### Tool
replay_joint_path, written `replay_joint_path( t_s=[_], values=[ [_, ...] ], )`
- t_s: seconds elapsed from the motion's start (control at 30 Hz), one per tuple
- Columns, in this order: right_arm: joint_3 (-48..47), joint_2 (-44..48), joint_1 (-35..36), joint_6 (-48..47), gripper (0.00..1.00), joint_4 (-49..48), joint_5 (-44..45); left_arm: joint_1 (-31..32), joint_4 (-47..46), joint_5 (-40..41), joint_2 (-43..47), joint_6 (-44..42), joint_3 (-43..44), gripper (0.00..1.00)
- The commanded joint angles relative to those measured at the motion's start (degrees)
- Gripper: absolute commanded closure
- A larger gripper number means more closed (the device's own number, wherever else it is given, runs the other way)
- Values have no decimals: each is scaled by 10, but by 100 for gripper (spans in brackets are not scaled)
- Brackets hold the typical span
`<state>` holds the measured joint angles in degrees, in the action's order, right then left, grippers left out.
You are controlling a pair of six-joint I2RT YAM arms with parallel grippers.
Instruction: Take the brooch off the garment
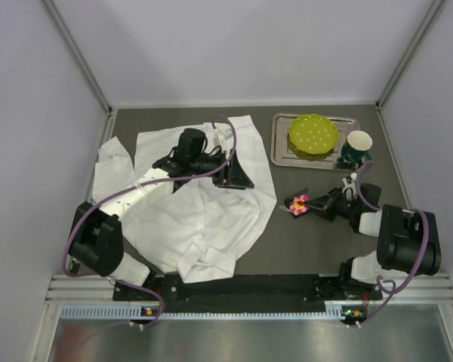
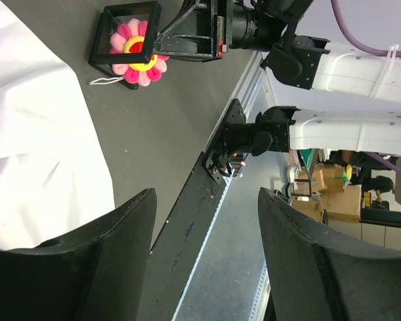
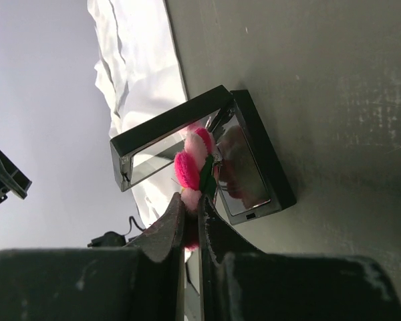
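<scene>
Top camera is looking down from above and behind, covering the whole table (image 1: 302,241). Left wrist camera is facing across it from afar, right wrist sitting close — both sharing the brooch (image 2: 139,55) and black frame (image 2: 97,40).

Fuzzy cloth brooch (image 2: 139,57); thin wrinkled garment (image 1: 204,215); glossy frame (image 3: 267,167).

Dark grey matte tabletop (image 1: 325,256), centre of frame. Pale lilac-grey panel walls (image 1: 241,53) at left, back and right, evenly lit. Silver aluminium corner posts (image 1: 77,56), upper left and upper right. Ribbed aluminium rail (image 1: 249,311) along bottom. Brown cardboard boxes (image 2: 344,200), right edge of left wrist view.
</scene>
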<state>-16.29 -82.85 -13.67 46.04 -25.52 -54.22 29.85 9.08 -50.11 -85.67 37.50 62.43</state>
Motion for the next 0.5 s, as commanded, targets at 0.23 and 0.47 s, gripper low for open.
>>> replay_joint_path(
  t_s=[0.23, 0.47],
  values=[
    [-27, -7, -5, -34, 92, -21, -11, 2, -27, -12, 4, -5, -4, 33],
    [-42, 22, -5, -75, 84, 53, 24, 2, -30, -15, 5, -1, -6, 33]
  ],
)
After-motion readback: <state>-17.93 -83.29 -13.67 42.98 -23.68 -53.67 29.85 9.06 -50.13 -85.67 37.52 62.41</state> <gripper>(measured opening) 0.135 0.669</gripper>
